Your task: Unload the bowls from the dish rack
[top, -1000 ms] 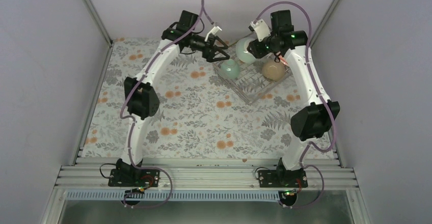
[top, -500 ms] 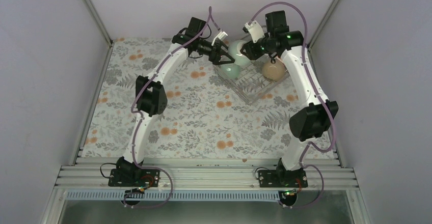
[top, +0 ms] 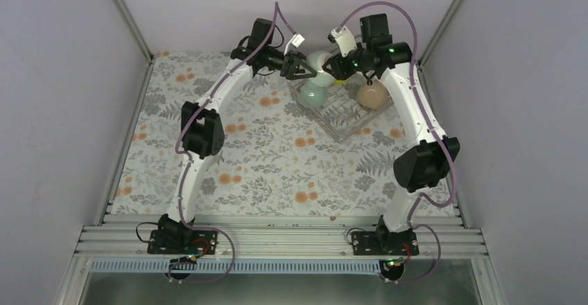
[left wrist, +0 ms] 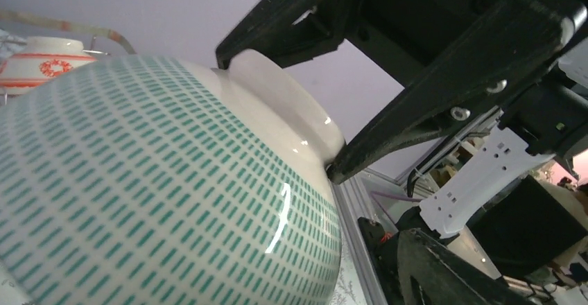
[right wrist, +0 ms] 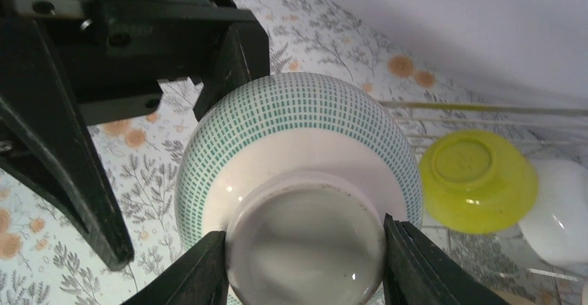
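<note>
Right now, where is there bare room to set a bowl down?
Widest free patch: the floral tablecloth between the left arm and right arm, nearer than the dish rack. A narrower strip runs between the left arm and left wall. Crowded: the far middle, where the left gripper and right gripper meet at the green-dashed bowl by the rack.

Floral table (top: 277, 159) carries dish rack (top: 341, 116)

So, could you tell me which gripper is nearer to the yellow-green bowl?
Right. The right gripper, clamping the foot of the green-dashed bowl, is close by the yellow-green bowl; the left gripper is beyond that held bowl.
</note>
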You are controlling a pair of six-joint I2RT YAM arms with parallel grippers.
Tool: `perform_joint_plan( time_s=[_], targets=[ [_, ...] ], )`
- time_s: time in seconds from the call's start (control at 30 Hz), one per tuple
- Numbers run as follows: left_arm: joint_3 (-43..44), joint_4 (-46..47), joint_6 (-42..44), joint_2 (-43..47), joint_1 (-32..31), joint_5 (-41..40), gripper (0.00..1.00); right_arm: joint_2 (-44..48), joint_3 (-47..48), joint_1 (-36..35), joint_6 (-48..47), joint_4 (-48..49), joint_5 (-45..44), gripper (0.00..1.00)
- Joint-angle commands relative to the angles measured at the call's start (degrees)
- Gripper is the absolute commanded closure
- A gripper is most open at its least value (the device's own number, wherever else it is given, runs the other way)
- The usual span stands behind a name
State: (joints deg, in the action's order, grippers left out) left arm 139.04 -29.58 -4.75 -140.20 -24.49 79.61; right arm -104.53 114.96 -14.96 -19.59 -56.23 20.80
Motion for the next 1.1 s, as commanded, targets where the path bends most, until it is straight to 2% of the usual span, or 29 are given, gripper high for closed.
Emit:
perform_joint_plan(
  time_s=[0.0, 0.13, 0.27, 0.47, 0.6, 0.73, 0.9, 1.07],
  targets=[
    [-1.31, 7.13, -5.96, 4.67, -0.25, 6.32, 0.37, -1.86, 2.39, -0.68, 1.16, 5.99, 6.12, 0.7],
    [-2.39, 10.35, -8.95, 5.51, -0.17, 7.56, 0.62, -3.68, 2.89, -1.03, 1.2, 6.21, 6.07, 0.68],
    [-2.91, 13.97, -12.05, 6.11, -0.07, 8.97, 0.76, -3.88, 2.01, -0.96, 0.87, 6.52, 5.9, 0.66],
    [-3.87, 16.72, -14.57, 6.43, 0.59, 9.65, 0.87, -2.38, -1.09, -0.95, 0.51, 8.25, 4.81, 0.64],
    [-3.91, 17.48, -15.55, 6.63, 1.13, 9.95, 0.92, -0.98, -2.96, -0.95, -0.16, 9.16, 4.12, 0.6],
    [-3.9, 15.79, -13.81, 8.09, 1.64, 9.6, 0.97, 0.76, -3.29, -0.95, -0.55, 8.88, 2.76, 0.44],
    [-5.09, 12.51, -11.21, 11.19, 4.04, 7.96, 0.98, 7.96, -7.15, -0.91, -2.04, 10.77, -1.01, 0.23],
    [-5.85, 10.16, -9.64, 13.65, 7.93, 7.32, 0.98, 13.64, -6.42, -0.94, -2.47, 8.81, -2.2, 0.13]
  ],
)
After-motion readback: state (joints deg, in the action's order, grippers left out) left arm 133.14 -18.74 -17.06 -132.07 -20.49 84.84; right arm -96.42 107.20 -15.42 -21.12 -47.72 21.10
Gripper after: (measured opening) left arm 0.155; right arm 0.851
